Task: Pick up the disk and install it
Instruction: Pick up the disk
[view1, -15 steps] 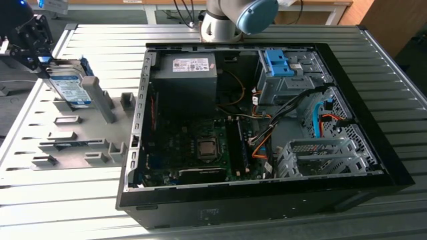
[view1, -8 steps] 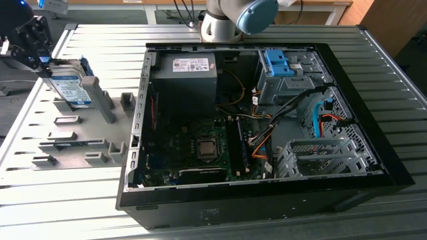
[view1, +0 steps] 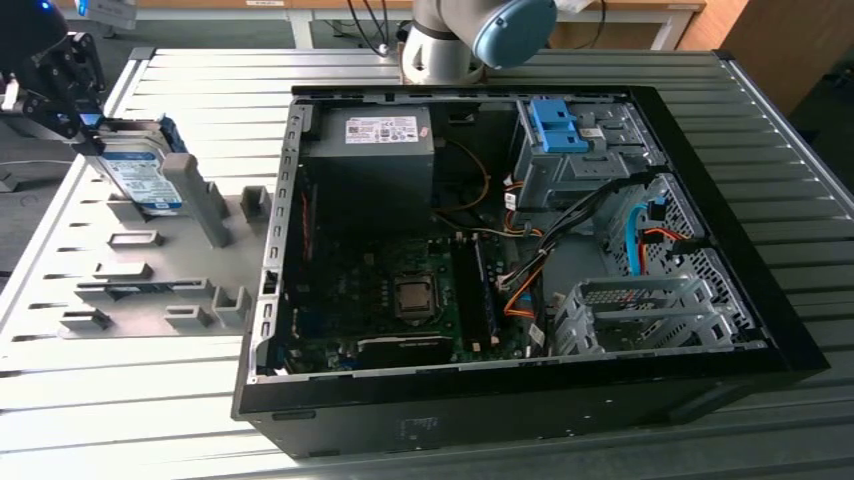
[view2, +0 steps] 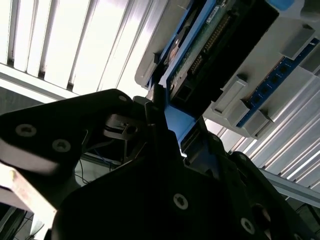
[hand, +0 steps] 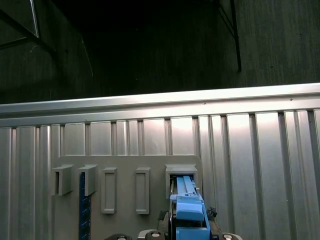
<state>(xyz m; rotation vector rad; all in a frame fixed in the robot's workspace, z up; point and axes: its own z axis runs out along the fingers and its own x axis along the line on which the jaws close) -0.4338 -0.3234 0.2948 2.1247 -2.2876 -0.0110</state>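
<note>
Checking on the disk (view1: 140, 172): standing on edge, leaning a little, in a slot of the grey fixture (view1: 147, 270) on the exterior view's left. Well apart from the open computer case (view1: 534, 410) in the middle, so clearly not installed yet.

Got the gripper (view2: 167, 117) right at the disk's upper end. In the second wrist view, can see dark fingers (view2: 157, 102) pressed onto the blue rail (view2: 181, 127), so seemingly pinching the disk by that plastic edge. Same blue rail (hand: 187, 212) sticking up out of its slot in the first wrist view.

Handling-wise, just guessing:
- Probably dense and fully rigid, with zero flex.
- Likely heavy for such a thin pinch, so prone to swinging or pivoting if grabbed off-centre.
- Has a bare circuit board and connector (view2: 220, 35) exposed on one face. Best to keep off that side.
- Metal faces probably slick. Better bite on the rails, though might bow or pop loose under a hard squeeze.

Would take hold on the rail end, close to the middle line. Also not something to knock against the case edge.
</note>
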